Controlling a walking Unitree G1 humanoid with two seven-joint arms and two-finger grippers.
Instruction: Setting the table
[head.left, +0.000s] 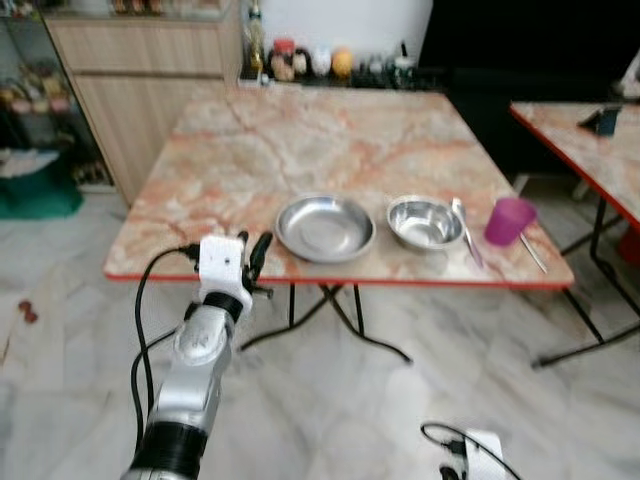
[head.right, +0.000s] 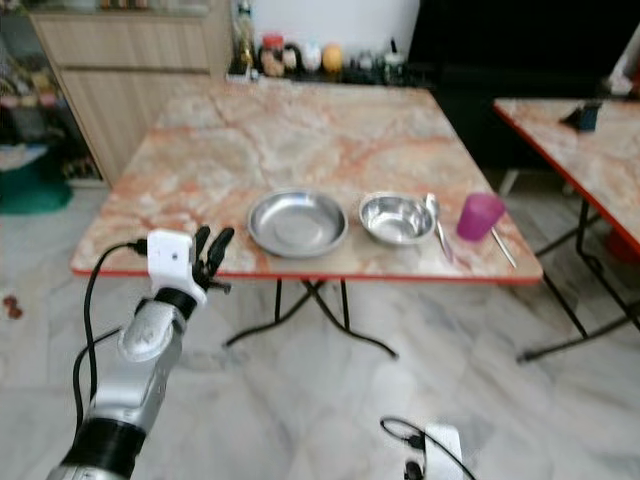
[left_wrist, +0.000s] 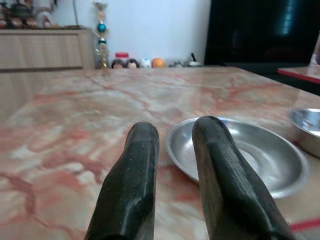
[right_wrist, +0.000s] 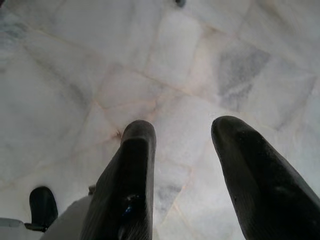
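**Left gripper at the table's near edge, dishes off to its right**

My left gripper hovers at the near edge of the marble-patterned folding table, lower left of centre in the left eye view. Its two black fingers stand a narrow gap apart and hold nothing. The steel plate lies just beside them, ahead and to the right, so my left arm is the nearer one. Further right along the same edge sit the steel bowl, a spoon with its long axis running from the far side towards the table edge, and the purple cup with a thin stick-like utensil next to it; I cannot tell what that is. My right gripper hangs low over the pale tiled floor, fingers well parted and empty, far from everything. The frames are soft, the ornaments beyond the table's far edge blur together, and the bowl is cut off in my left wrist view
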